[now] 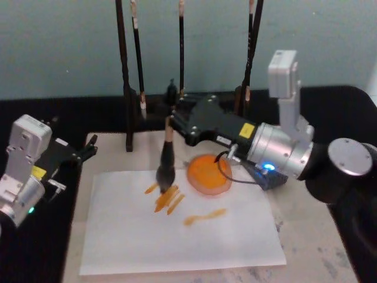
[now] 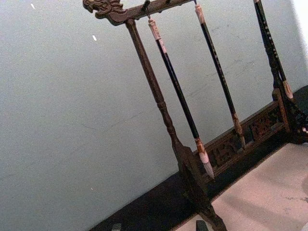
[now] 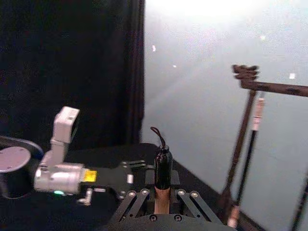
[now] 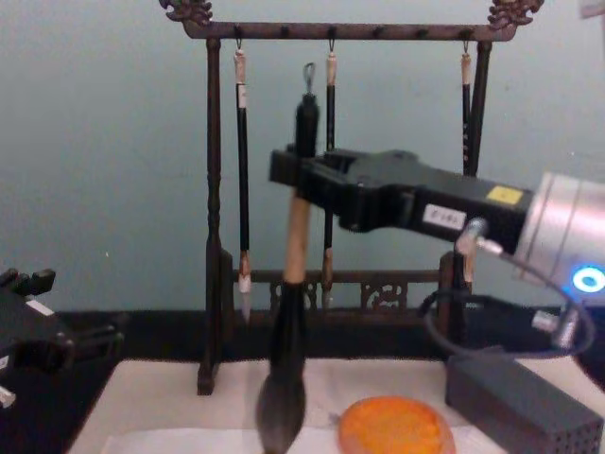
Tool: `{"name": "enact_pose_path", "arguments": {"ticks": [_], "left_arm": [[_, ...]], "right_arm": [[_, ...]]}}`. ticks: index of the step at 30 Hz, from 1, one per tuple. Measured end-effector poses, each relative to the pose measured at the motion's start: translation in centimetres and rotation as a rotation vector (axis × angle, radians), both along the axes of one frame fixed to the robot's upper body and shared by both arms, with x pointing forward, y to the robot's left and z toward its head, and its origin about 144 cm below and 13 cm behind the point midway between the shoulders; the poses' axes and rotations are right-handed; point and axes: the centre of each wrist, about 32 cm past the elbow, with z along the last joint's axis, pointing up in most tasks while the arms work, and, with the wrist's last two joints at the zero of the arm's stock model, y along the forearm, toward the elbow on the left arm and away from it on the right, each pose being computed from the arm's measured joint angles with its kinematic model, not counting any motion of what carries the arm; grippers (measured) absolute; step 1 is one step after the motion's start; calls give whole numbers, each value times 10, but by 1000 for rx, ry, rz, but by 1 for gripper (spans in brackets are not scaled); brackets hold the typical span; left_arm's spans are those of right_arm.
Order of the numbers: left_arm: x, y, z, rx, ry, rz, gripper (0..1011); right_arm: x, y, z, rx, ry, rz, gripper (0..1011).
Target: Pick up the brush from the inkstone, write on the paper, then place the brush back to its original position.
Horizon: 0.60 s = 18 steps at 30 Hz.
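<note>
Starting nearest the robot: the paper lies flat on the beige felt mat, its far edge reaching up to the inkstone. Several short orange strokes mark the sheet just left of and nearer than the inkstone; one longer stroke lies directly in front of it.

The brush stands close to upright just left of the inkstone. Its dark bristles point down and seem to meet the paper at the top of the strokes, though contact cannot be confirmed. The inkstone itself is an orange disc sitting on the paper's far edge.

The right gripper reaches in above and behind the inkstone. Its fingers are clamped on the tan shaft just below the black end, with the loop standing clear above them.

The left gripper sits well left of the inkstone, off the mat over the black tabletop, fingers spread and holding nothing.

A grey perforated box rests just right of the inkstone. Behind the inkstone stands the dark wooden rack with thin brushes hanging from it, and a pale wall closes the scene.
</note>
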Motion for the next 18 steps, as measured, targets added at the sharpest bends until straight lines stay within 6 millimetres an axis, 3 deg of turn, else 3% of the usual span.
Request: {"name": "enact_pose_path", "arguments": {"ticks": [8, 18], "left_arm": [[0, 0, 0, 0, 0, 0, 1001], [0, 0, 0, 0, 0, 0, 1001]], "right_arm": [[-1, 16, -9, 3, 24, 53, 177], [-2, 17, -21, 3, 68, 63, 177]]}}
